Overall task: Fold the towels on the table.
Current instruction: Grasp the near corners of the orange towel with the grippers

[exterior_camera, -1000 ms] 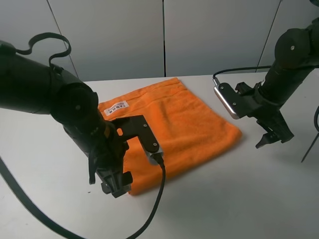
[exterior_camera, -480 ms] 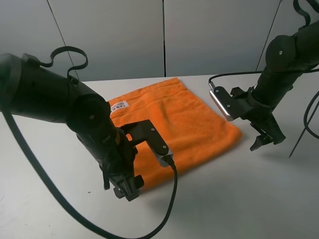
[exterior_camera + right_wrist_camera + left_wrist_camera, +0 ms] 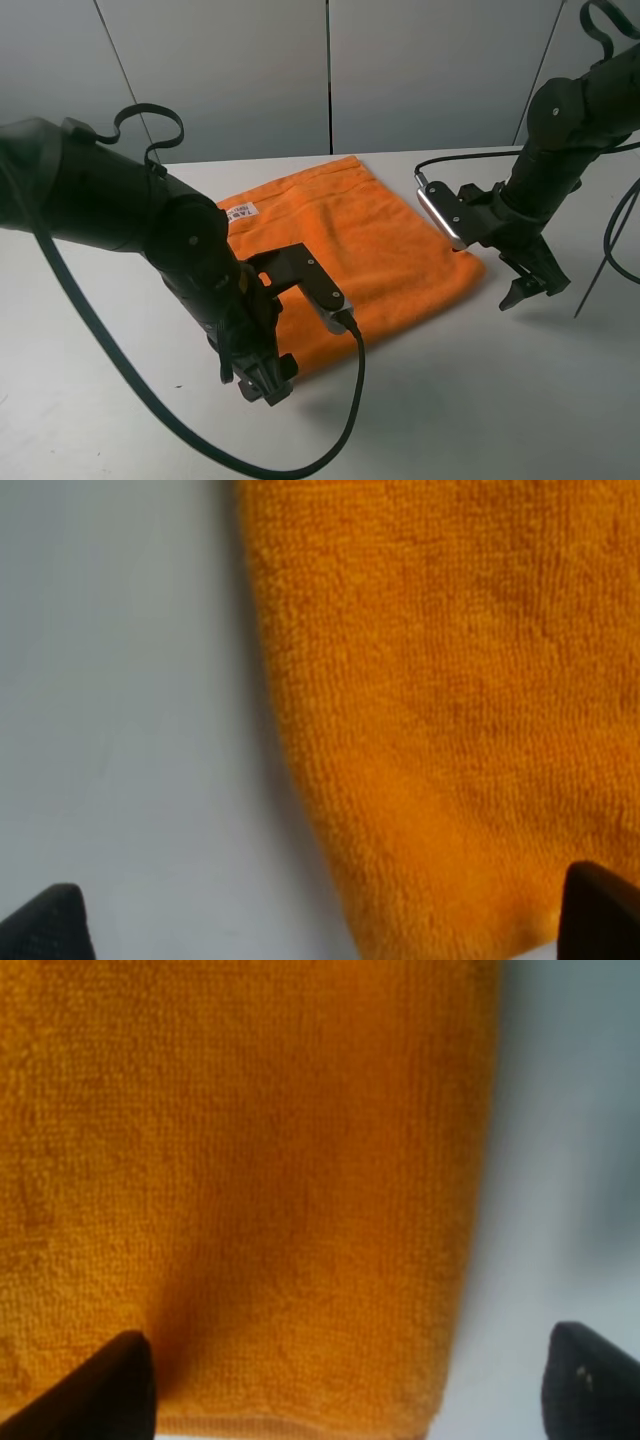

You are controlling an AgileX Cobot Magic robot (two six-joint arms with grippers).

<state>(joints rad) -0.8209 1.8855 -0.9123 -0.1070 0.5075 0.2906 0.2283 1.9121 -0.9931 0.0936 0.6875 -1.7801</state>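
1. The orange towel (image 3: 350,240) lies spread flat on the white worktop (image 3: 480,400), with its small white label (image 3: 240,212) near the far-left edge. No fold is under way, and no part of the cloth is lifted.
2. The left end effector (image 3: 262,385) hangs low over the near-left corner of the towel. Its fingers are spread wide and hold nothing. In the left wrist view, the corner and the side hem sit between the two dark fingertips.
3. The right end effector (image 3: 530,290) is low at the near-right corner. It is also wide open and empty. In its wrist view the towel's edge runs between the fingertips, with cloth to one side and bare worktop to the other.
4. The step in hand looks like the approach to a two-corner grasp (both arms are lined up on the near edge).
5. The next move likely calls for each arm to settle onto the worktop so that one finger slides under the hem, then to close on its corner.
6. The arms would then need to lift together and carry the near edge over toward the far edge evenly, so that the fold lands square rather than skewed.
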